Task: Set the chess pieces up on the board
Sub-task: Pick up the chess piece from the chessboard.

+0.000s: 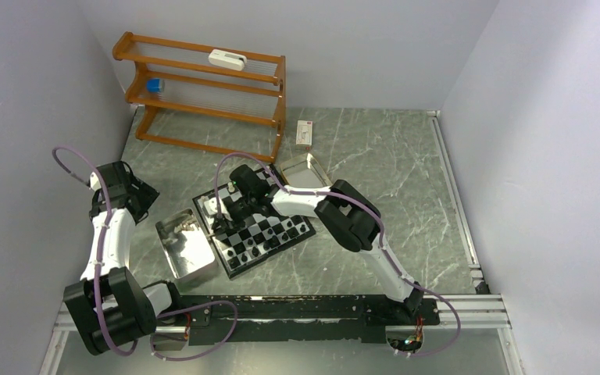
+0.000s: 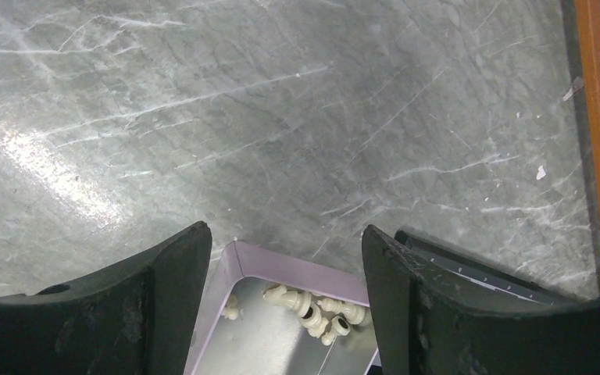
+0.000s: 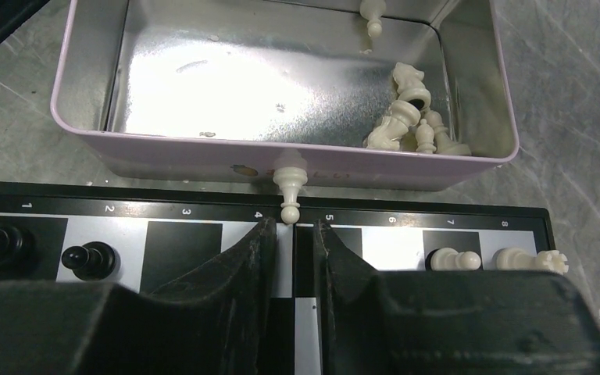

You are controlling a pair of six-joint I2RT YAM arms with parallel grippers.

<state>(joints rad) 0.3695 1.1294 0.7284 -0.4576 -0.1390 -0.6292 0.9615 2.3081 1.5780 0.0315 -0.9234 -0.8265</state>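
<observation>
Grey-green marbled table (image 1: 375, 156), walled on three sides; wooden rack (image 1: 203, 86) at its far-left corner. Item: board (image 1: 269, 234), mid-table, set at an angle, partly filled. Entered on it: black pieces (image 3: 86, 258) on squares one and two of the numbered edge row, cream pieces (image 3: 453, 258) on seven and eight; more pieces on inner squares in the overhead view, too small to count. Whether each stands upright cannot be told. Item: metal tray (image 3: 164, 156), touching the board's numbered edge, holding a cluster of cream chess pieces (image 3: 410, 117) in one corner and a single one at its far wall; judged outstanding. Item: one cream pawn (image 3: 290, 181), on the board's border against the tray wall, just ahead of the right gripper (image 3: 294, 225), whose jaws stand narrowly apart with nothing between them. Item: left gripper (image 2: 285, 233), jaws wide, empty, hovering above that tray's corner. Also a second tray (image 1: 306, 170) at the board's far corner. Estimate: well under way, a good part of the cream set unplaced.
</observation>
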